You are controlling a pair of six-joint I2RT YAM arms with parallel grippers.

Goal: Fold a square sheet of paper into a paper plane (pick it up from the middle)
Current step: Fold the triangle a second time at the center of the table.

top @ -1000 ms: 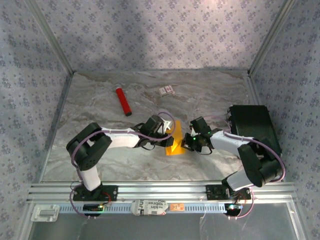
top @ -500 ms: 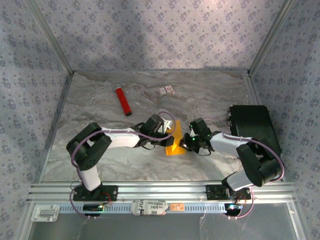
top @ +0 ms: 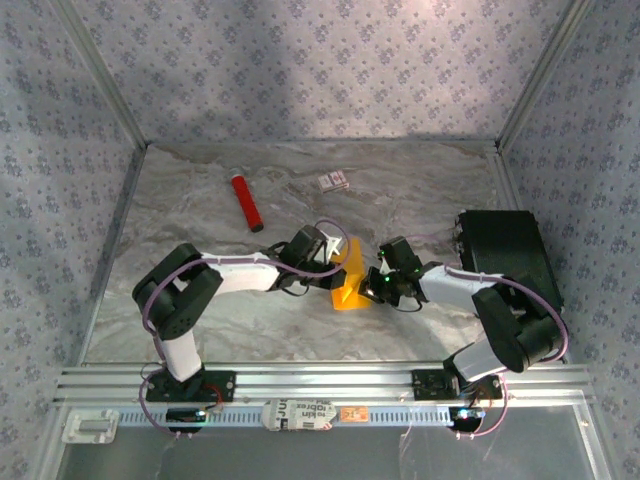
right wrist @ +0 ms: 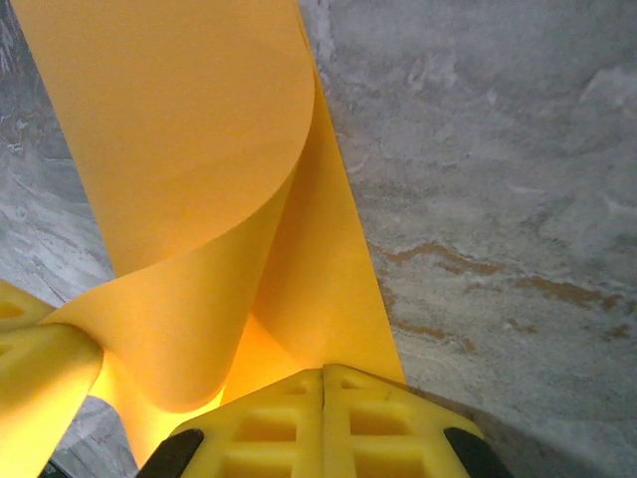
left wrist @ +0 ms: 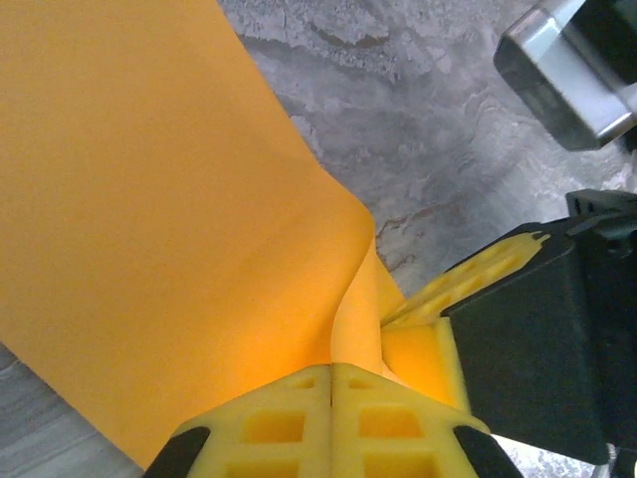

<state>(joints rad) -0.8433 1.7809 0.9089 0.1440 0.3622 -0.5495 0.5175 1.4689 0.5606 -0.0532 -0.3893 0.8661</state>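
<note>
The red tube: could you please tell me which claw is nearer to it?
Left. The left claw pinches the orange sheet, right of the tube and nearer the robot; the right claw pinches that sheet farther right.

At mid-table we find the square sheet of paper (top: 350, 295) between the left gripper (top: 338, 264), on its left, and the right gripper (top: 371, 284), on its right, touching both. Behind them to the left lies a tube (top: 246, 202). A small card (top: 334, 181) sits further back. A box (top: 505, 250) rests at the right edge of the table (top: 200, 320), behind the right arm.
</note>
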